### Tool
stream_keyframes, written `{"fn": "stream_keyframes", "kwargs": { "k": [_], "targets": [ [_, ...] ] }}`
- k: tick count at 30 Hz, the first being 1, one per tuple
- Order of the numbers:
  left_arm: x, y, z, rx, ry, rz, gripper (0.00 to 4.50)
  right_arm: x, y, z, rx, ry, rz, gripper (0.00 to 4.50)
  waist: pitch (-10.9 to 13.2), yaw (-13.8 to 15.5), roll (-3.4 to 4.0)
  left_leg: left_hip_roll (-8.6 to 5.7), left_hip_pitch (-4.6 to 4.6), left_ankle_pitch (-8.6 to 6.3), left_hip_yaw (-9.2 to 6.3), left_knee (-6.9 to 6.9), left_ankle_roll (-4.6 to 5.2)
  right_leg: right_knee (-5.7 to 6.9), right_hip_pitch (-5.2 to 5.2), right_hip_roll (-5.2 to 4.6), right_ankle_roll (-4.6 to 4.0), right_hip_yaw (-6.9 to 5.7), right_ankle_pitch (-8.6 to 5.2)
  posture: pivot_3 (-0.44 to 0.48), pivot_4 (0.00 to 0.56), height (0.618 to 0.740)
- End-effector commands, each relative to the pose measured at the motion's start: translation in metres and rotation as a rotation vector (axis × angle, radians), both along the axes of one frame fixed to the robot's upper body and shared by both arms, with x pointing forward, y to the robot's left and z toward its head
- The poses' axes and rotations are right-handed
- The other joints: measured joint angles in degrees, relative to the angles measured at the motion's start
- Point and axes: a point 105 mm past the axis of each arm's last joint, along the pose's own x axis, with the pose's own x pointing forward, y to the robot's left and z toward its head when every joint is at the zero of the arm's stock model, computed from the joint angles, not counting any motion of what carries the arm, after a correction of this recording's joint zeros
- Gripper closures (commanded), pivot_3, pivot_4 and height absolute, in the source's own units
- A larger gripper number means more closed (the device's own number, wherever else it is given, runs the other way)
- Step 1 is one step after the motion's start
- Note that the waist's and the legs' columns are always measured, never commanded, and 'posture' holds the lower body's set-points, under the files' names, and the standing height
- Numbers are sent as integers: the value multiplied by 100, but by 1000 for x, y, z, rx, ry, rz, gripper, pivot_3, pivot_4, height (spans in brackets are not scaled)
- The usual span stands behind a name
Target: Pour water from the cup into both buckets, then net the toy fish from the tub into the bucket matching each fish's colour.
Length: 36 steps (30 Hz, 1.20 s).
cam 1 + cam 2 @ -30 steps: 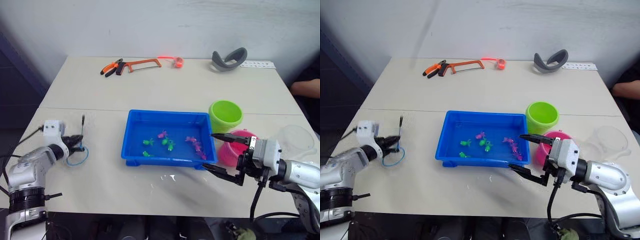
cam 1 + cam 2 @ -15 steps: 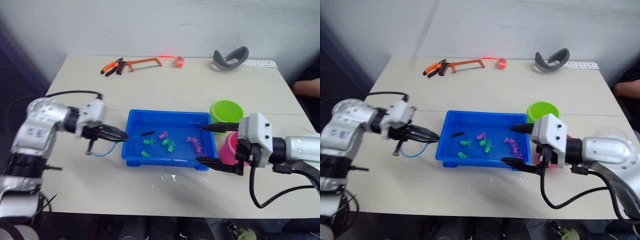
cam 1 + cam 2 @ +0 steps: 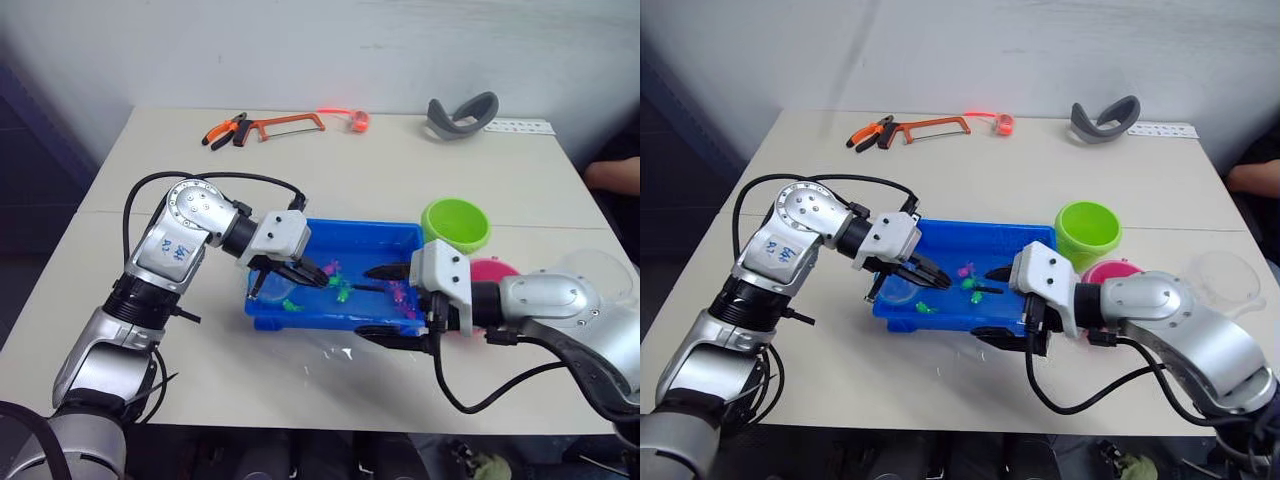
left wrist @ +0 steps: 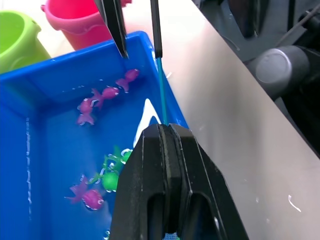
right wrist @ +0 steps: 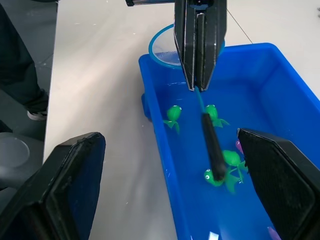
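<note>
The blue tub holds water with pink toy fish and green toy fish. My left gripper hovers over the tub's left part, shut on the thin teal handle of a small net. The net's blue ring hangs by the tub's near-left corner, and its black handle tip points over the fish. My right gripper is open and straddles the tub's near wall, one finger over the water, one over the table. The green bucket, pink bucket and clear cup stand to the tub's right.
A hacksaw, pliers, an orange roll and a grey curved piece lie along the table's back. Water drops dot the table in front of the tub. A person's arm shows at the right edge.
My left arm swung from the table's left side over the tub, carrying the net. My right gripper slid left along the tub's near wall, away from the pink bucket.
</note>
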Motion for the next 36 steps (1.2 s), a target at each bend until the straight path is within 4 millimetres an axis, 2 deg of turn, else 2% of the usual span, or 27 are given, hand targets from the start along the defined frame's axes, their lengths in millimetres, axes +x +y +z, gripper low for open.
{"fn": "stream_keyframes", "kwargs": {
  "k": [1,9,11,12,15,16,17,18,20,25,26,28,30,34,35,36],
  "targets": [
    [0,-7,10,-12,-53,4,4491,5,3,6,31,-19,-32,0,0,0,0,0,-2,0,-3,0,0,-1,0,1,0,-3,0,0,150,740],
    [-3,-9,4,-10,-50,11,4491,14,2,3,58,16,-85,0,0,4,0,-2,-5,0,-6,-1,0,-2,0,6,0,-14,0,0,150,740],
    [-3,-11,4,-14,-49,14,4500,17,2,3,63,17,-89,739,0,1,0,-2,-5,0,-6,-1,0,-2,0,6,0,-14,0,0,150,740],
    [-3,-10,4,-10,-51,14,4500,18,2,3,63,12,-89,936,0,2,0,-2,-5,0,-6,0,0,-2,0,6,0,-14,0,0,150,740],
    [-2,-9,3,0,-58,17,4500,22,2,4,66,3,-95,2128,0,0,0,-2,-5,0,-6,0,0,-1,0,7,0,-13,0,0,150,740],
    [-2,-9,2,3,-59,21,4500,22,2,5,68,2,-96,2669,0,0,0,-2,-5,0,-6,0,0,-1,0,8,0,-14,0,0,150,740],
    [-2,-8,2,6,-58,25,4500,23,2,5,70,1,-95,2853,0,0,0,-2,-5,0,-6,0,0,-1,0,9,0,-14,0,0,150,740],
    [-2,-8,2,5,-56,28,4500,23,3,5,72,0,-93,3496,0,2,0,-2,-5,0,-6,0,0,-1,0,9,0,-15,0,0,150,740],
    [-1,-7,1,8,-57,33,4500,23,3,5,73,0,-90,4400,0,4,0,-2,-5,0,-5,0,0,-1,0,9,0,-19,0,0,150,740],
    [-8,-5,-2,9,-1,11,4500,23,2,5,81,4,-87,4456,0,0,0,-2,-5,0,-6,0,0,-1,0,10,0,-21,0,0,150,740],
    [-12,-4,-1,-5,22,-6,3970,23,2,5,83,3,-86,4500,0,-1,0,-2,-5,0,-6,0,0,0,0,10,0,-21,0,0,150,740],
    [-14,-2,3,-57,52,-1,3627,22,2,5,85,0,-82,4500,0,-3,0,-2,-5,0,-6,0,0,-1,0,10,0,-20,0,0,150,740],
    [-14,1,10,-119,65,5,2763,21,1,5,84,-4,-78,4500,0,-4,0,-1,-4,1,-7,0,-1,1,0,10,0,-19,0,0,150,740],
    [-7,16,47,-405,65,34,1030,18,-6,9,79,-21,-74,4500,0,1,0,-1,-7,1,-12,4,-1,1,0,6,0,-13,0,0,150,740],
    [-8,23,60,-492,70,27,695,18,-9,11,75,-30,-78,4500,0,-1,0,-1,-7,1,-15,5,-1,1,2,2,0,-14,0,0,150,740],
    [-6,32,66,-535,87,47,176,17,-12,11,67,-34,-85,4500,0,-1,0,-2,-6,1,-15,5,-1,1,2,-1,0,-14,0,0,150,740]
  ]
}}
